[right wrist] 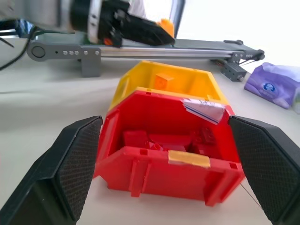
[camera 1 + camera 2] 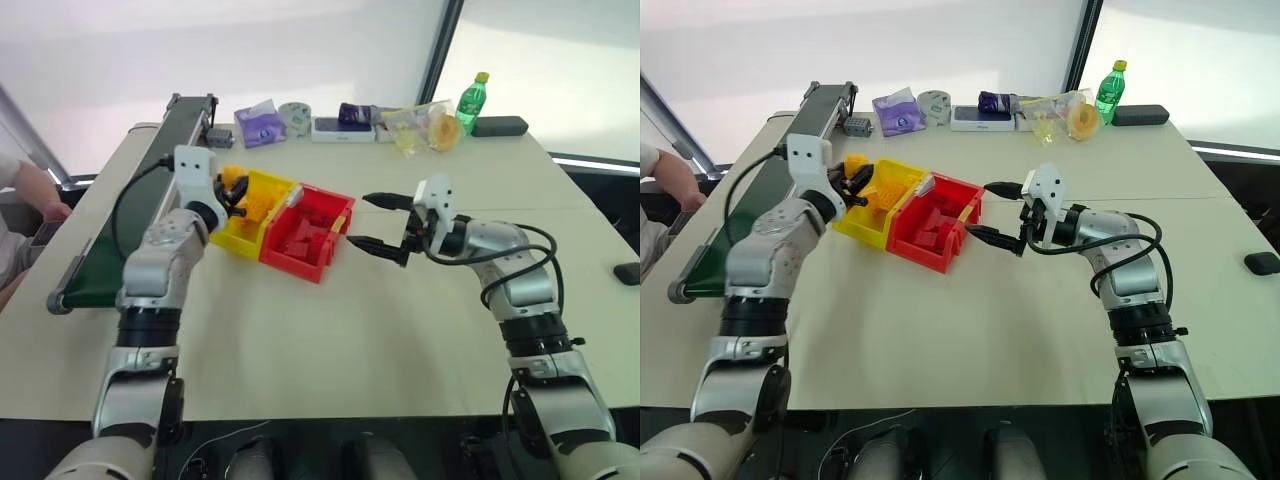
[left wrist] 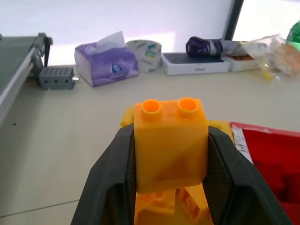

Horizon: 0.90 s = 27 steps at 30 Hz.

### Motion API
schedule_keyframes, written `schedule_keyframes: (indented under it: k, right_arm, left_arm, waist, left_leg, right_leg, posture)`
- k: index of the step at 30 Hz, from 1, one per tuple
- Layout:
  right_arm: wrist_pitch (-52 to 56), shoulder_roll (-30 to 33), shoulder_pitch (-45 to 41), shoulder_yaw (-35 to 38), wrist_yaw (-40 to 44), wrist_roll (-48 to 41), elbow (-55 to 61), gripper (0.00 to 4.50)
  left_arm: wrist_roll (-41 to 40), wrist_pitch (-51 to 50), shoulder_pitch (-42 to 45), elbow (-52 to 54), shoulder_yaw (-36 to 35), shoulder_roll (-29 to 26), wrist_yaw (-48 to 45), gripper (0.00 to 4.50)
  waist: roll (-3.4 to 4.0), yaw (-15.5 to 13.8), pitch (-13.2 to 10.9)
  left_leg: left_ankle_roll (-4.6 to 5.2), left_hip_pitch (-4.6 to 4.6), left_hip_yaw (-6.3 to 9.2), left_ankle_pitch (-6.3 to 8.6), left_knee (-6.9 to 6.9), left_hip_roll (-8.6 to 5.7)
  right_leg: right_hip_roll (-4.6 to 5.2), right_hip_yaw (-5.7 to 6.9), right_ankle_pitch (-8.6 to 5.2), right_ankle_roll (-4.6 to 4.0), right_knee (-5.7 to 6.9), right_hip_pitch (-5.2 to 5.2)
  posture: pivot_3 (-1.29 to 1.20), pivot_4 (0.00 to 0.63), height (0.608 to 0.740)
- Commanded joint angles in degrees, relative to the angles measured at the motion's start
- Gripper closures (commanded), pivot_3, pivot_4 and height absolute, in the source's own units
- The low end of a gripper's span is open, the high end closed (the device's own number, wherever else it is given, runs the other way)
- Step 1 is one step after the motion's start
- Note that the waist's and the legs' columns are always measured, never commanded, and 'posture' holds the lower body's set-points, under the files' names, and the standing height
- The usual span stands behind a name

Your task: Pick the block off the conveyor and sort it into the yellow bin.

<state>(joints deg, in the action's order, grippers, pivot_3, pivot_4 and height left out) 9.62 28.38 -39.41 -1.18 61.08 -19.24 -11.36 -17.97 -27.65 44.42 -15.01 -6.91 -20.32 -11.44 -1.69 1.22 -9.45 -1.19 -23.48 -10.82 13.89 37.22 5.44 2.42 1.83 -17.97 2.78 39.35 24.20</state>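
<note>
My left gripper [image 2: 229,190] is shut on the block [image 3: 169,140], a small yellow-orange brick with two studs on top. It holds the block [image 2: 233,179] in the air over the left end of the yellow bin [image 2: 236,243]. Inside the yellow bin [image 1: 187,77] lie other yellow pieces. The conveyor [image 2: 100,255] with its dark green belt runs along the table's left side, behind my left arm. My right gripper [image 2: 372,222] stands open and empty just right of the red bin [image 2: 305,262], its fingers pointing at it.
The red bin [image 1: 173,178] holds red bricks and touches the yellow bin's right side. At the table's far edge are a purple tissue pack [image 2: 260,125], a tape roll [image 2: 295,115], a white box [image 2: 340,128], a green bottle [image 2: 472,100] and a black case [image 2: 500,126]. A person's arm [image 2: 30,195] rests beyond the conveyor.
</note>
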Motion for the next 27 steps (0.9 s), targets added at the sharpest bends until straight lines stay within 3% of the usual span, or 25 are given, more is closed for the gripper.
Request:
schedule_keyframes:
  k: [1, 7, 8, 15, 20, 24, 27]
  right_arm:
    - [-0.2, 1.2, 0.7, 2.2, -0.7, -1.2, 3.4, 0.00]
    - [-0.8, 1.9, 2.7, 2.6, -1.1, -1.4, 4.0, 0.00]
    - [-1.0, 1.8, 2.8, 2.5, -1.2, -1.4, 3.9, 0.00]
    - [-2.2, 1.5, 2.3, 2.2, -0.8, -1.2, 2.1, 0.00]
    - [-3.3, 1.8, 1.8, 2.1, 0.3, -1.0, 0.3, 0.00]
    - [-4.3, 2.4, 1.2, 2.0, 1.8, -0.9, -1.6, 0.00]
    - [-4.8, 2.3, 0.2, 1.8, 2.5, -0.7, -3.1, 0.00]
  left_arm:
    - [2.5, 3.1, 3.1, -5.5, 0.7, 1.0, -0.4, 3.16]
    - [3.4, 4.9, 3.3, -5.8, 0.9, 2.3, -2.4, 0.30]
    - [3.0, 4.8, 3.1, -5.2, 0.6, 2.3, -2.9, 0.03]
    - [-0.3, 3.5, -2.2, 6.8, -3.8, -1.9, -6.7, 0.03]
    - [-2.6, -1.8, -12.8, 17.3, -7.8, -10.9, -12.0, 0.03]
    - [-12.4, -3.5, -24.2, 25.1, -20.3, -19.8, -23.2, 0.03]
    - [-13.3, -4.5, -31.1, 25.0, -26.1, -23.9, -25.7, 0.03]
  waist:
    - [0.00, -0.1, 0.0]
    - [0.00, -0.3, 0.0]
    - [0.00, -0.3, 0.0]
    - [0.00, 0.1, 0.0]
    - [0.00, 0.7, 0.0]
    - [0.00, 1.2, 0.0]
    - [0.01, 1.1, 0.0]
  left_leg:
    - [0.00, 0.00, -0.01, 0.00, -0.02, 0.00]
    - [0.00, -0.04, -0.03, 0.00, 0.04, -0.04]
    - [0.00, -0.04, -0.03, 0.00, 0.05, -0.04]
    - [-0.01, -0.03, -0.03, -0.01, 0.04, 0.00]
    - [-0.05, -0.01, -0.01, -0.03, 0.00, 0.12]
    - [-0.04, -0.02, -0.01, -0.03, -0.01, 0.18]
    - [-0.05, -0.02, 0.01, -0.02, -0.02, 0.19]
  right_leg:
    - [0.00, 0.00, 0.00, 0.00, 0.00, 0.02]
    - [0.01, 0.01, 0.00, 0.01, 0.01, 0.01]
    - [0.01, 0.01, 0.00, 0.01, 0.01, 0.01]
    - [0.01, -0.01, 0.00, 0.01, 0.05, 0.01]
    - [0.02, -0.06, 0.00, 0.00, 0.07, 0.03]
    - [0.09, -0.06, 0.00, 0.00, 0.06, 0.03]
    - [0.10, -0.04, -0.01, -0.01, 0.04, 0.02]
  posture:
    - [0.00, 0.150, 0.740]
    - [0.00, 0.150, 0.740]
    - [0.00, 0.150, 0.740]
    - [0.00, 0.150, 0.740]
    - [0.00, 0.150, 0.740]
    - [0.00, 0.150, 0.740]
    - [0.00, 0.150, 0.740]
